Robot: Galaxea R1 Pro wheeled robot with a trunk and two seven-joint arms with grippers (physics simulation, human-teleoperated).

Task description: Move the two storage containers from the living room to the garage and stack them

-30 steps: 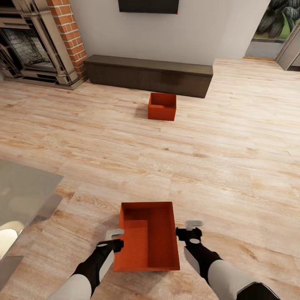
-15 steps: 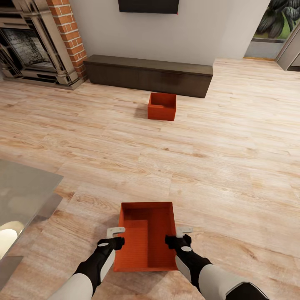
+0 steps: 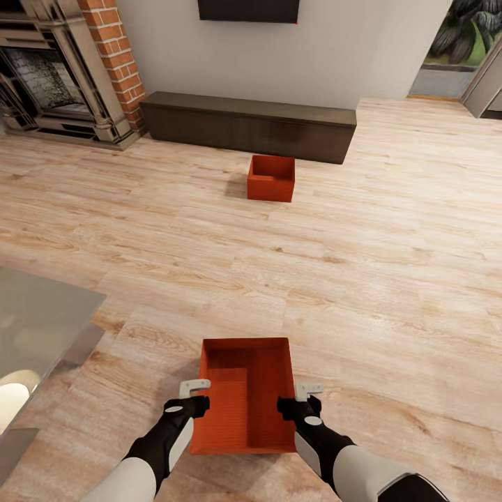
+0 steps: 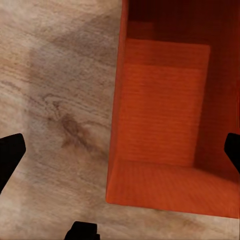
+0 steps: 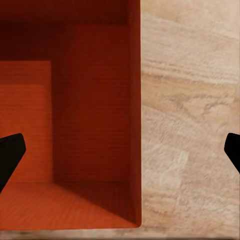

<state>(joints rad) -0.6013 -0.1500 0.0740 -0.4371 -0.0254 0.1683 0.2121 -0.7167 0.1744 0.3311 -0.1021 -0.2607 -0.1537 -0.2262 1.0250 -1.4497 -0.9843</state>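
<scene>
One orange-red storage container (image 3: 245, 397) lies on the light wood planks of the living room, just in front of me. My left gripper (image 3: 196, 397) is open at its left long wall and my right gripper (image 3: 297, 399) is open at its right long wall. In the left wrist view, the container's wall (image 4: 116, 100) runs between the black fingertips (image 4: 10, 156) of the left gripper (image 4: 120, 152). In the right wrist view, the wall (image 5: 134, 100) likewise passes between the spread tips of the right gripper (image 5: 121, 152). The second container (image 3: 271, 178) sits farther off, before the bench.
A long low dark bench (image 3: 251, 127) runs along the far wall under a black TV (image 3: 247, 8). The brick fireplace (image 3: 56, 77) is at the far left. A glass-topped table (image 3: 38, 328) juts in at my near left. An opening to outdoors (image 3: 453, 56) is at the far right.
My right gripper has moved left and come in at the near container's right wall. The left gripper has edged slightly towards the left wall. Neither container has moved.
</scene>
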